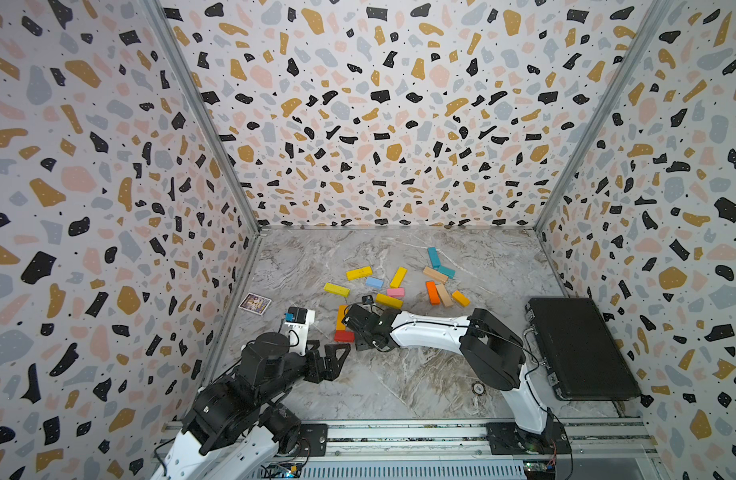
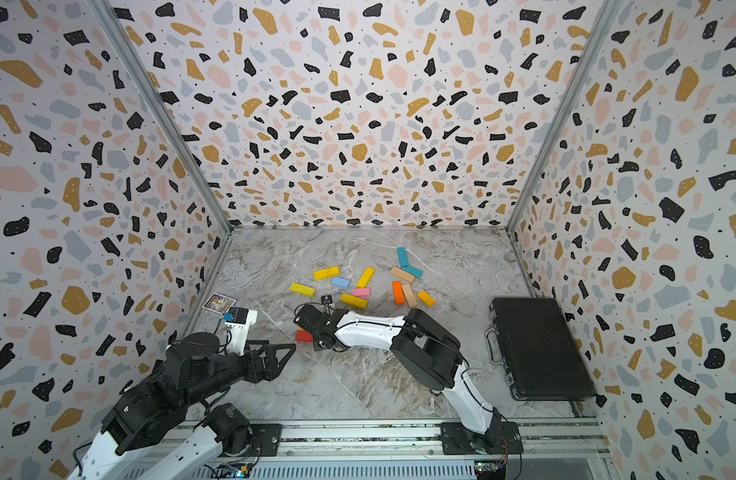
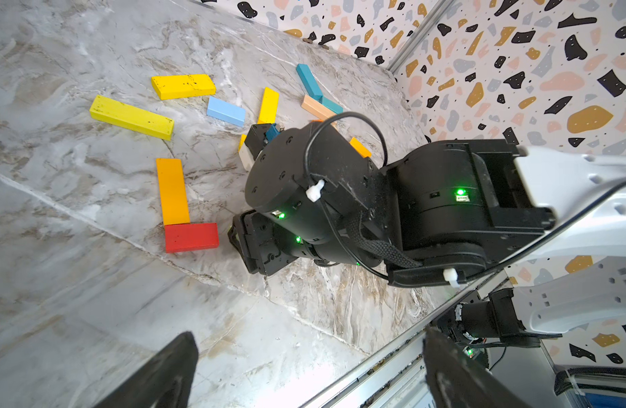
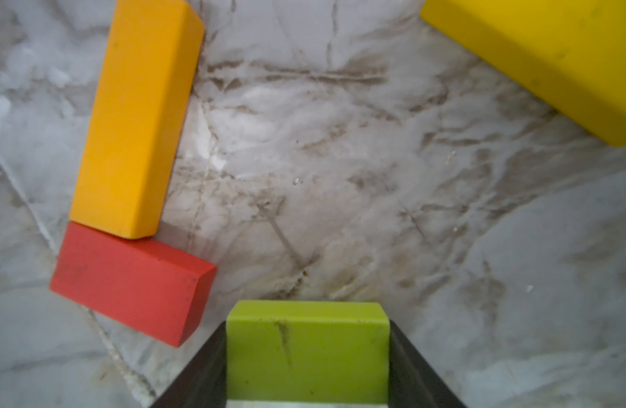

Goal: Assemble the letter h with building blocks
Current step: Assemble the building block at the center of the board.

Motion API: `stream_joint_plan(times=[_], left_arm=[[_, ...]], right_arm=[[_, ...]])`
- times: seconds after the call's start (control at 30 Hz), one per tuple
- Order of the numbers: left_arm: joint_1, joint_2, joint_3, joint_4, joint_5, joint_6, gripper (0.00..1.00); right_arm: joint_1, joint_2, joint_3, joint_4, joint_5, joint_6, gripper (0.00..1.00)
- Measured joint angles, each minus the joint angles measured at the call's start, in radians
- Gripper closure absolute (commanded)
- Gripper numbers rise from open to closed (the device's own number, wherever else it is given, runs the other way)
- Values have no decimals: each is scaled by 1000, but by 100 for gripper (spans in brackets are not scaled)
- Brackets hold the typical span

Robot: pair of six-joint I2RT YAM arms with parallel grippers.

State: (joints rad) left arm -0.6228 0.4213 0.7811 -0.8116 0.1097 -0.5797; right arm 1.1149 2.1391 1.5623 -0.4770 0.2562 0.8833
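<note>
1 green blk (image 4: 307, 356) in right tool (image 4: 308, 326)

We see a marbled grey bench (image 1: 399, 386) boxed in by three terrazzo-patterned walls (image 1: 378, 104). In both top views a small printed card (image 1: 255, 302) lies flat close to the left wall. A black case (image 1: 582, 347) lies shut by the right wall. A small round disc (image 1: 478, 388) sits nearby. A metal rail (image 1: 399, 434) edges the front.
</note>
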Motion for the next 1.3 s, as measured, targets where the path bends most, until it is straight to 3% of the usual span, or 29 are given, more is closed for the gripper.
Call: stream_joint_plan(times=[0.83,0.97,1.13,1.3], left_arm=[[0,0,1,-18,-14,1,1],[0,-5,4,-18,-14,0,1],[0,-39,7,-18,-20,0,1],[0,-44,9,-18,-22,0,1]], right_arm=[[0,9,12,28,34,12,18],[-2,-43,-29,46,75,-16,17],[-16,-210,-141,93,107,-63,18],[-99,-344,-256,124,46,-127,18]])
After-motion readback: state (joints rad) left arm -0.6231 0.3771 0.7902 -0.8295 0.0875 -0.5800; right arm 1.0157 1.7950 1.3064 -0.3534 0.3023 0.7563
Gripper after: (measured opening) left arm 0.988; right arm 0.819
